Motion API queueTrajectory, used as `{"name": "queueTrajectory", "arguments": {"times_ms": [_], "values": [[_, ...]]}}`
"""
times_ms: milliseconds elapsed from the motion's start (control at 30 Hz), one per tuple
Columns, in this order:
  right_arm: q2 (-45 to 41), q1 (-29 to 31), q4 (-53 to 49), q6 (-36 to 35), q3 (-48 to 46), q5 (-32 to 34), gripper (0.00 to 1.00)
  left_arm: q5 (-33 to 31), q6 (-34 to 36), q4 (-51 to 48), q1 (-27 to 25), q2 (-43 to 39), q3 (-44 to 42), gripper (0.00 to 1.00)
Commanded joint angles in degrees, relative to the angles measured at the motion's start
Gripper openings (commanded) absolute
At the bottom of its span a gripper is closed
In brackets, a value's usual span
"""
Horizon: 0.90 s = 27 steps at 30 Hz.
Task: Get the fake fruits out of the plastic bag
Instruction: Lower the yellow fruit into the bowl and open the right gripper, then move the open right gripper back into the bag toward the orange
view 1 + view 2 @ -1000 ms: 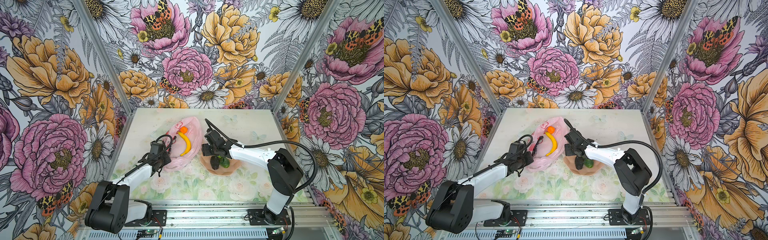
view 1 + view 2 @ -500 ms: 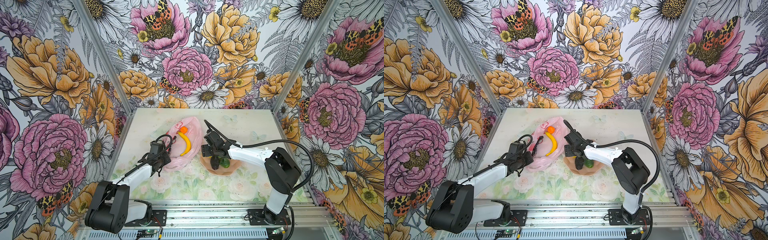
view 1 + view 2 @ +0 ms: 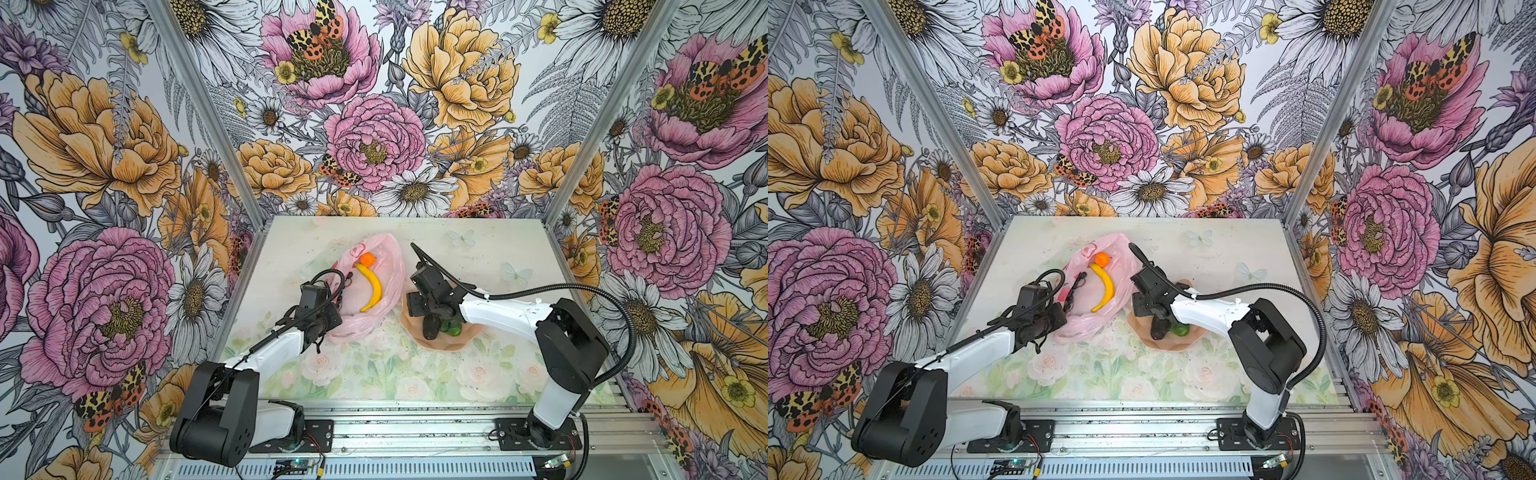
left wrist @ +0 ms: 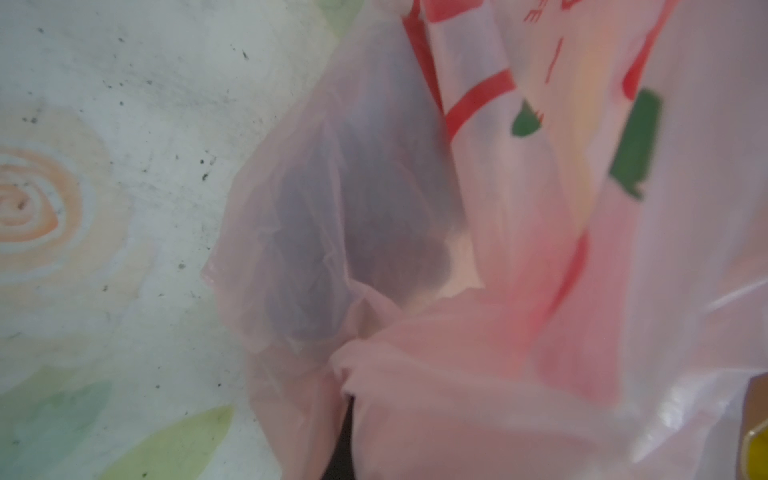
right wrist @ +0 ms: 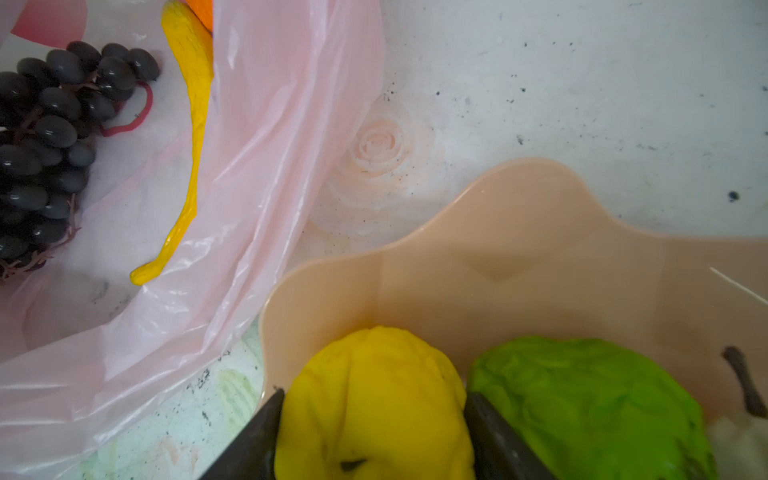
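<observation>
**Item count, by kind**
Containers: one plastic bag (image 3: 390, 266) and one bowl (image 5: 519, 257). Fake fruits that can be counted: at least six, among them one banana (image 3: 372, 286), one orange (image 3: 367, 259), one black grape bunch (image 5: 45, 145), one lemon (image 5: 374, 399), one green lime (image 5: 582, 395) and one dark oval fruit. Robot arms: two, a left arm (image 3: 274, 349) and a right arm (image 3: 507, 313).
</observation>
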Motion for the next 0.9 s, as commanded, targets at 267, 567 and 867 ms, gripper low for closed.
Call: {"name": "queueTrajectory", "arguments": {"times_ms": [267,567,867], "values": [[-4.8,0.0,0.3,0.5,-0.6,1.4,0.77,0.2,0.2,1.6,0.4,-0.3,0.2,0.02],[-8.0,0.1,-0.7,0.8,2.0,0.7,0.81,0.9,-2.3,0.3,0.3,-2.1,-0.8,0.01],[-1.4,5.6,-0.5,-2.1,14.0,-2.9,0.77,-1.6,-7.7,-3.6,-1.3,-9.0,-3.6,0.00]]}}
